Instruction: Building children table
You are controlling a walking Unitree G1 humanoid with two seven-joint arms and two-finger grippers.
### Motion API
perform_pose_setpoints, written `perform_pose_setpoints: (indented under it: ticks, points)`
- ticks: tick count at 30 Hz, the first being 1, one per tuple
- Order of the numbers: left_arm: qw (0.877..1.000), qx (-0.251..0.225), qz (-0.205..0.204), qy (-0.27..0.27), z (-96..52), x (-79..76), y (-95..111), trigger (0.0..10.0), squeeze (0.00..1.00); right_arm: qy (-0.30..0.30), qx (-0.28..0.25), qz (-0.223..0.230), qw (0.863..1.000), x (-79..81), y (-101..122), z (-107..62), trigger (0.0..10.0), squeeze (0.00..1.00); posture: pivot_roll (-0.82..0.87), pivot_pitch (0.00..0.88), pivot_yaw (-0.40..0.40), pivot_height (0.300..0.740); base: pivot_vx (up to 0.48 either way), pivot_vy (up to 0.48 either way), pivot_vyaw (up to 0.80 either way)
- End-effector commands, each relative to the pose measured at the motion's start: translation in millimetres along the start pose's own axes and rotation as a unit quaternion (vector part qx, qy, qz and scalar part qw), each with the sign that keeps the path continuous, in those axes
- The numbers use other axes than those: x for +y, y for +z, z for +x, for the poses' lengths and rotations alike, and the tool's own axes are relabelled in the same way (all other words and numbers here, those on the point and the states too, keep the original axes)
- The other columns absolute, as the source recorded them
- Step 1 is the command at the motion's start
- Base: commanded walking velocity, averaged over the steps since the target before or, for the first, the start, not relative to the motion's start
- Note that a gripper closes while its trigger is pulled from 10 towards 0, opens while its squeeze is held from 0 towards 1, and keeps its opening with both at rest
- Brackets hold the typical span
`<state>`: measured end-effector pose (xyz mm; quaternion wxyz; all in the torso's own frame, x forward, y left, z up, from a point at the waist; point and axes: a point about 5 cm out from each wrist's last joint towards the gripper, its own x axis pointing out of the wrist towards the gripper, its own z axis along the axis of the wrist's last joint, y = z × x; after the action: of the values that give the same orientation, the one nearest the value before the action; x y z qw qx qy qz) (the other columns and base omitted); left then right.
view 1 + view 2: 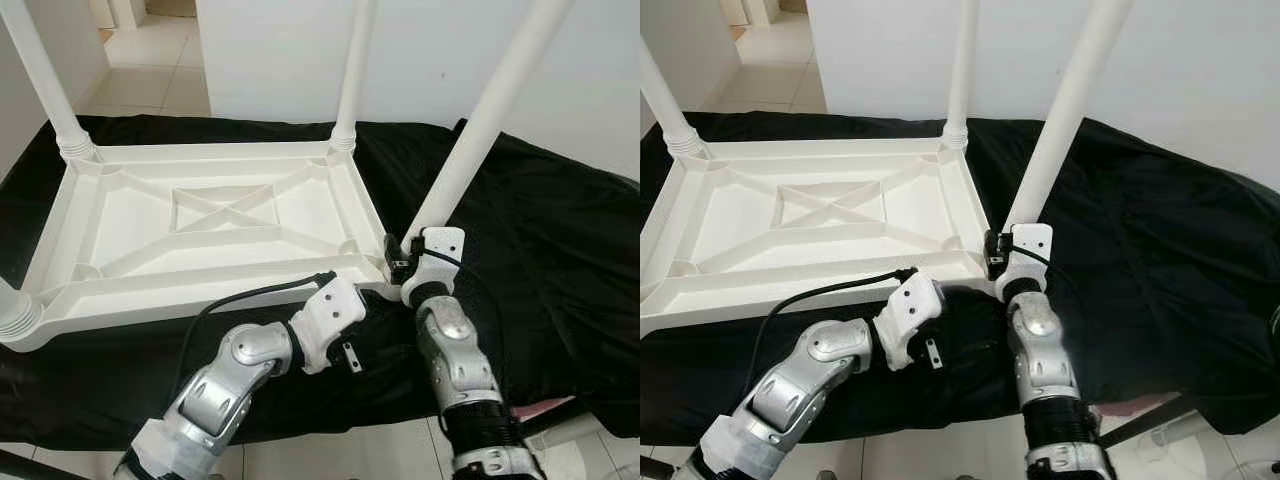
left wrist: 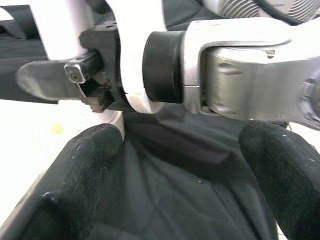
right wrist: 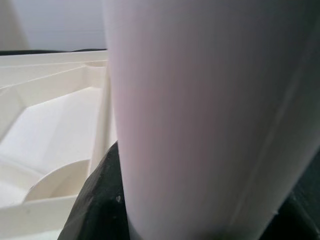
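Nearest the head camera, two silver arms are reaching forward over a black cloth [image 1: 540,240] that is covering the surface below. No brand, label or writing is readable on anything here.

Left pincer [image 2: 175,165] is hovering low over the cloth with its two black fingers [image 2: 80,175] standing apart and nothing between them, just short of the near long edge of the table top and close beside the right wrist.

Right pincer [image 1: 408,258] is sitting at the near right corner of the upside-down white table top [image 1: 210,225], its fingers clamped on the foot of a white table leg [image 1: 480,130]. That leg is leaning up and away to the right, its lower end touching or just beside the corner socket; whether it is seated there cannot be told.

Farther off, legs are already standing upright in the far left corner [image 1: 45,80] and the far right corner [image 1: 352,75], and another is showing at the near left corner [image 1: 12,310]. Beyond the cloth, a white wall [image 1: 440,50] and a tiled floor [image 1: 150,60] are showing
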<state>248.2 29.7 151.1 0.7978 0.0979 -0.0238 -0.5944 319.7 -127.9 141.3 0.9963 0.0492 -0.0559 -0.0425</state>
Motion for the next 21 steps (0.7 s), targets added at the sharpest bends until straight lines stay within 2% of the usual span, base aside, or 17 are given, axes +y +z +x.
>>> perform_pose_setpoints:
  ticks: [1, 3, 11, 12, 13, 14, 18, 21]
  points:
    - [1.0, 0.002, 0.005, 0.002, 1.2, 2.4, 0, 10.0, 0.0, -0.069, 0.041, 0.023, 0.997, -5.7, -17, -7.4, 10.0, 0.0, -0.04, 0.082, -0.062, 0.74, 0.0, 0.0, 0.0]
    - [1.0, 0.002, 0.004, 0.004, 1.4, 3.7, 1, 10.0, 0.0, -0.057, 0.056, 0.032, 0.996, 4.4, -19, -7.5, 10.0, 0.0, -0.04, 0.083, -0.058, 0.74, 0.0, 0.0, 0.0]
    - [1.0, 0.001, 0.005, 0.005, 1.7, 4.8, 1, 10.0, 0.0, -0.031, 0.043, 0.041, 0.998, 7.9, -12, -6.6, 10.0, 0.0, -0.04, 0.083, -0.057, 0.74, 0.0, 0.0, 0.0]
    - [1.0, 0.001, 0.005, 0.005, 1.8, 5.2, 1, 10.0, 0.0, -0.024, 0.04, 0.048, 0.998, 9.2, -11, -7.3, 10.0, 0.29, -0.04, 0.083, -0.058, 0.74, 0.0, 0.0, 0.0]
    - [1.0, 0.001, 0.005, 0.005, 1.8, 5.2, 1, 10.0, 0.0, -0.024, 0.04, 0.048, 0.998, 9.2, -11, -7.3, 10.0, 0.29, -0.04, 0.083, -0.058, 0.74, 0.0, 0.0, 0.0]
    - [1.0, 0.0, 0.005, 0.006, 1.8, 5.5, 2, 10.0, 0.0, -0.006, 0.031, 0.069, 0.997, 12.3, -8, -8.6, 10.0, 1.0, -0.04, 0.084, -0.06, 0.74, 0.0, 0.0, 0.0]
    - [1.0, 0.0, 0.004, 0.007, 1.9, 5.0, 1, 10.0, 0.0, 0.01, 0.019, 0.08, 0.997, 12.7, -4, -10.2, 10.0, 1.0, -0.04, 0.086, -0.061, 0.74, 0.0, 0.0, 0.0]
    - [1.0, 0.0, 0.003, 0.007, 1.8, 4.8, 1, 10.0, 0.0, 0.001, 0.022, 0.074, 0.997, 7.4, -3, -10.0, 10.0, 1.0, -0.05, 0.084, -0.059, 0.74, 0.0, 0.0, 0.0]
